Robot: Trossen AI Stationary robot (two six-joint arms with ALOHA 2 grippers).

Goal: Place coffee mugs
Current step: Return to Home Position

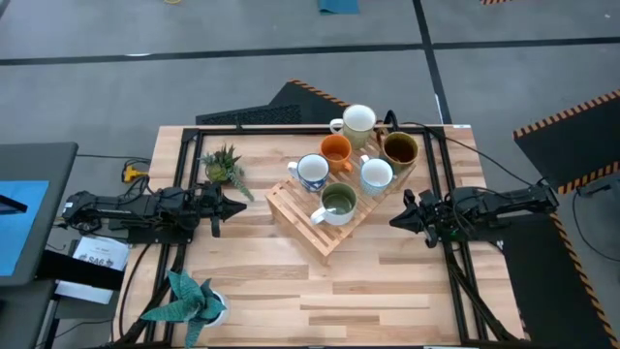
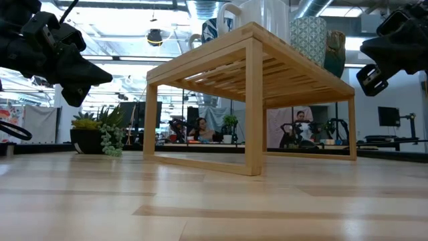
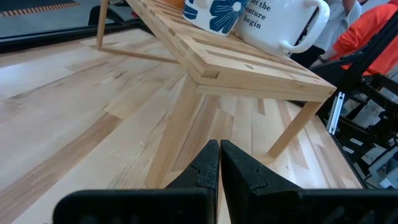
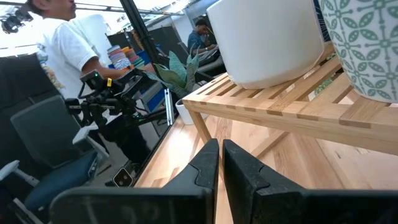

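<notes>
Mugs (image 1: 360,160), six of them, all stand on the wooden shelf (image 1: 295,207) at the centre of the high view, none on the table (image 1: 320,301). Nearest the bottom edge, at lower left, we see a spiky plant (image 1: 189,299) in a white pot. Above it, at mid-height, the left gripper (image 1: 237,206) hangs just left of the shelf, and the right gripper (image 1: 395,221) just right of it. Both are clenched on nothing, fingers pressed together in each wrist view, and neither touches the shelf. On the shelf's near corner sits the green-lined mug (image 1: 338,202). Behind it are the blue-flowered mug (image 1: 312,172) to the left and the pale blue mug (image 1: 376,174) to the right. Further up come the orange mug (image 1: 336,150) and the brown mug (image 1: 399,148), then the cream mug (image 1: 358,120) at the top. A second plant (image 1: 223,165) stands left of the shelf. Beyond the table, the right wrist view shows a person (image 4: 62,37) in a white shirt at upper left.
</notes>
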